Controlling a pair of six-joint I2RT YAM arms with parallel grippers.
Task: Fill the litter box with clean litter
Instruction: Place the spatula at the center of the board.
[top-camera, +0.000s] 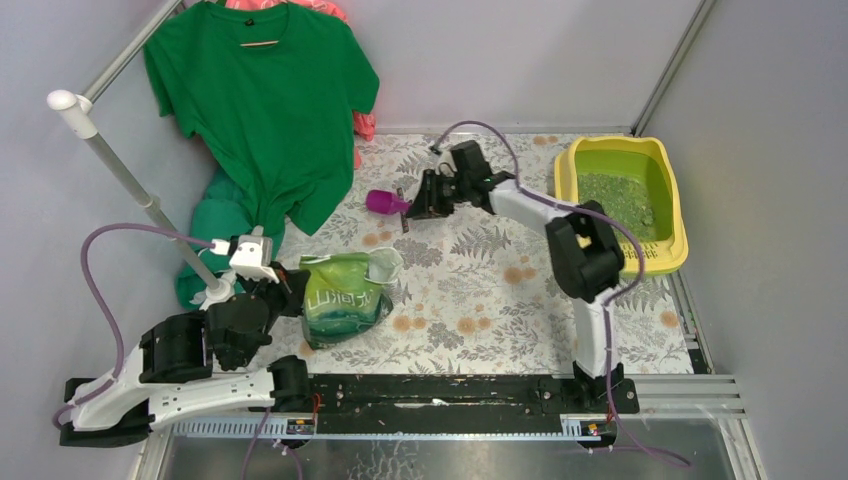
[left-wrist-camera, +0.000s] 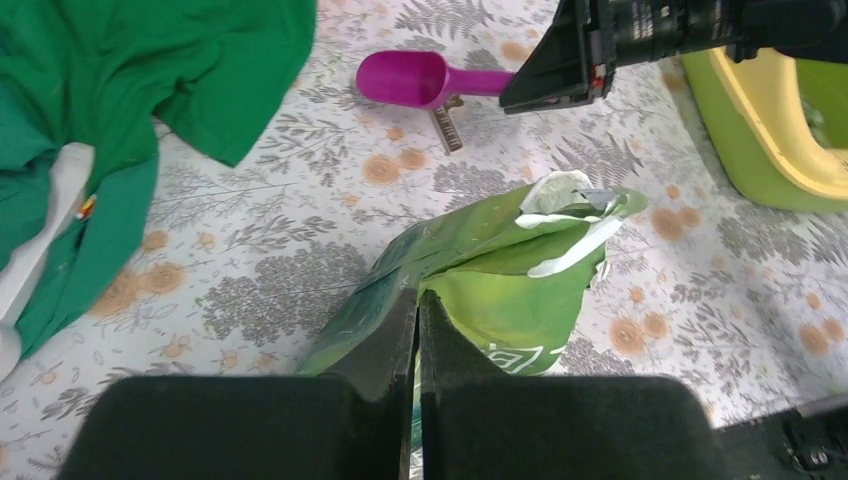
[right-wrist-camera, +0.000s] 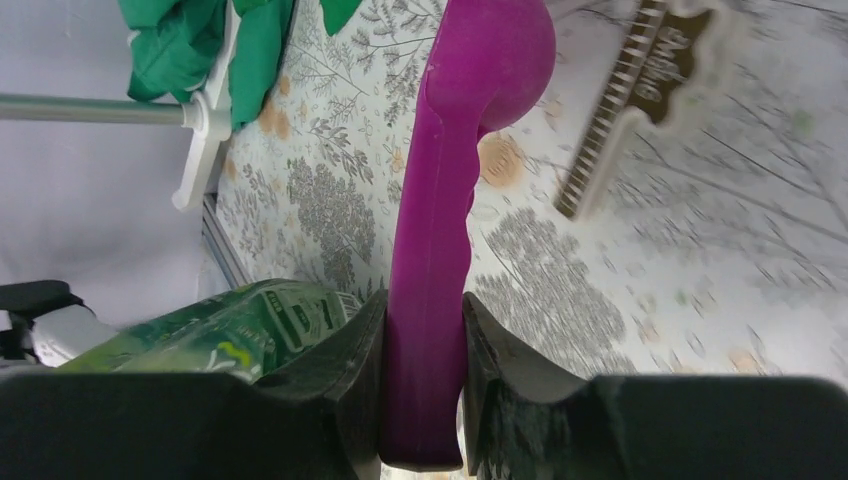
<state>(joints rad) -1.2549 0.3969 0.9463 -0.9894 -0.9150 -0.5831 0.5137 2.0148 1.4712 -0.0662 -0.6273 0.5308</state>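
Top view: yellow plastic litter box (top-camera: 612, 148) far right, grainy green litter (top-camera: 612, 198) already inside. Mid-table, right gripper (top-camera: 420, 200) clamps purple scoop (top-camera: 385, 202), well apart from box.
Left wrist view: left gripper (left-wrist-camera: 418, 300) pinched shut on glossy, crinkled green bag (left-wrist-camera: 510, 290); torn mouth gapes.
Right wrist view: smooth scoop handle wedged between fingers (right-wrist-camera: 340, 360).
We judge refill trip underway; next, scoop must enter bag mouth.

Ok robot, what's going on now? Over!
Left gripper shut on green litter bag. Right gripper shut on purple scoop. Litter box holds some clean litter. Comb-like piece beside scoop.
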